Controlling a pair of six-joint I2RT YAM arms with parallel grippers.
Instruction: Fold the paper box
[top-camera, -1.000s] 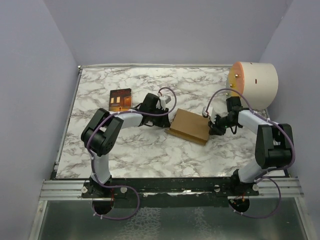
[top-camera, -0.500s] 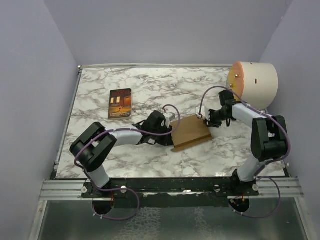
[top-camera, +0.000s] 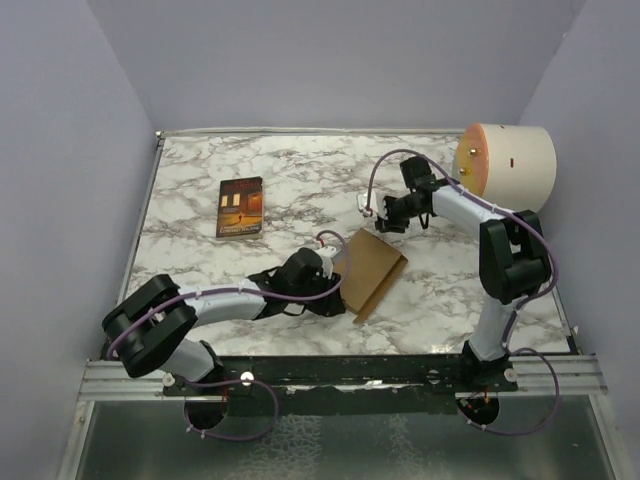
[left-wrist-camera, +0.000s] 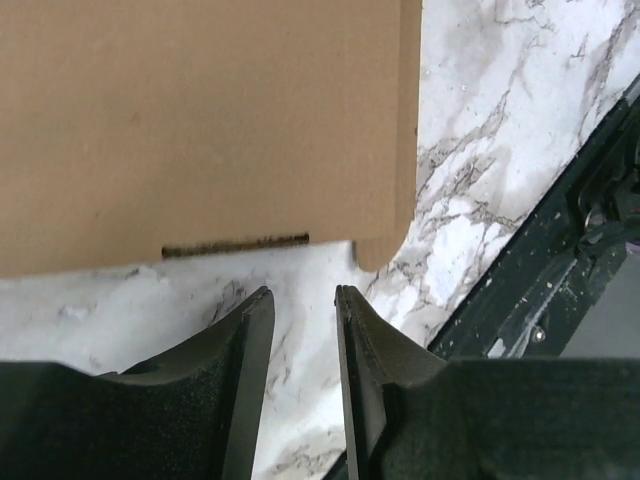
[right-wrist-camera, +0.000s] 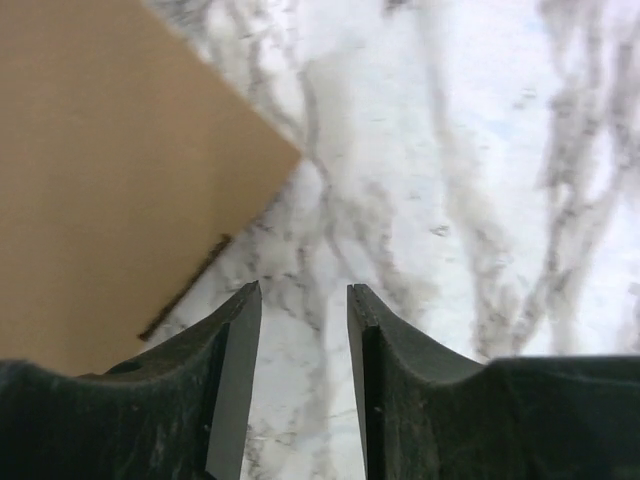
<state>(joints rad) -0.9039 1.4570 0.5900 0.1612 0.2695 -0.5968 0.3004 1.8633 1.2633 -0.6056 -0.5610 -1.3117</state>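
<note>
Marble worktop (top-camera: 300, 180) carries the box (top-camera: 372, 270) near centre, unheld — left jaws beside its left edge, right jaws beyond it, both narrowly parted, empty. A careless push could slide it off the near edge.

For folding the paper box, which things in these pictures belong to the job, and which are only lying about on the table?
Belong to the job:
- the paper box, brown cardboard
- the left gripper and the right gripper, both open and empty, close to the box's edges

Only lying about:
- the dark book with the orange cover picture
- the large cream cylinder
</note>
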